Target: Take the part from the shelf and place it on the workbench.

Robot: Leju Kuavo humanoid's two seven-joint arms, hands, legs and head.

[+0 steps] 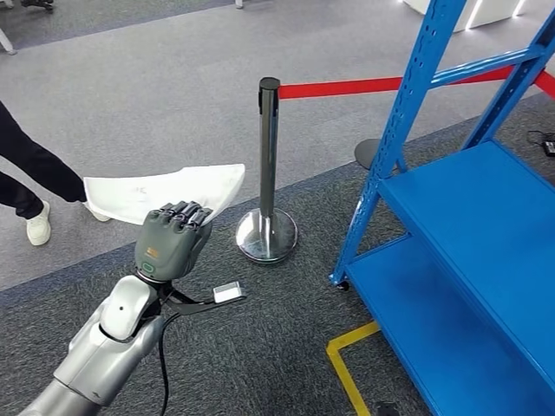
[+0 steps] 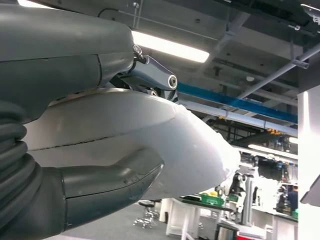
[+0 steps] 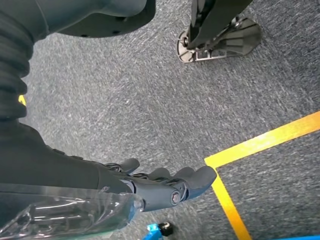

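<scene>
The part point(image 1: 164, 192) is a thin, white, curved panel, wide at one end and tapering to a point. My left hand point(image 1: 172, 238) grips it at its near edge, fingers on top and thumb beneath, and holds it level above the carpet, left of the shelf. In the left wrist view the white part point(image 2: 181, 145) lies between my thumb point(image 2: 109, 185) and the fingers above it. My right hand point(image 3: 158, 185) hangs over the grey carpet with its fingers nearly straight and nothing in them.
A blue metal shelf point(image 1: 484, 225) with bare boards stands on the right. A chrome stanchion point(image 1: 267, 147) with a red belt point(image 1: 340, 87) stands ahead. A person's legs point(image 1: 33, 173) are at the left edge. Yellow tape point(image 1: 347, 355) marks the floor.
</scene>
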